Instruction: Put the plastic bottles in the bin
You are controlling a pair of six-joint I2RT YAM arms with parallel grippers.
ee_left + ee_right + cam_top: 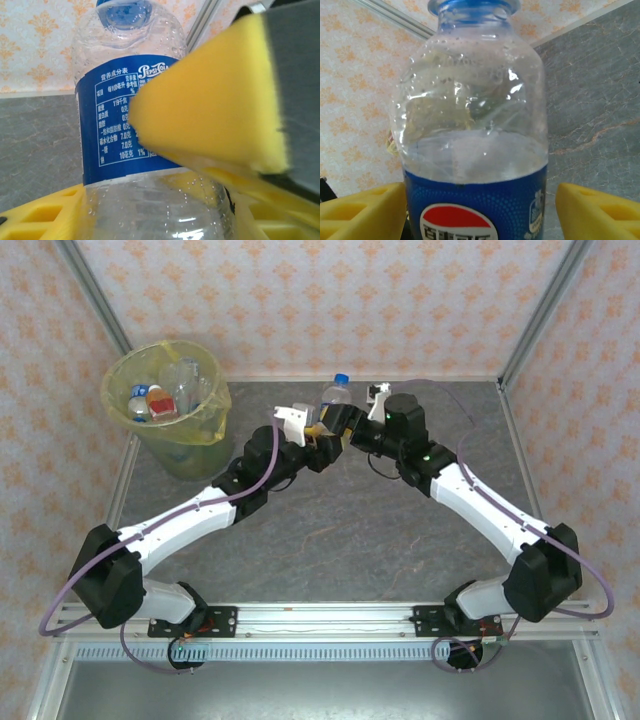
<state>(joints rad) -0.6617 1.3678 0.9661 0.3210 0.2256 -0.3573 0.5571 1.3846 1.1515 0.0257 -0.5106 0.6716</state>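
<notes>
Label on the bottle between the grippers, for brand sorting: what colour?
Blue label, white print; left wrist view shows it best.

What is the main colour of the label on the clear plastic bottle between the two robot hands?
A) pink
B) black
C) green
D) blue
D: the clear plastic bottle with a blue cap wears a blue label, seen in both wrist views.
</notes>
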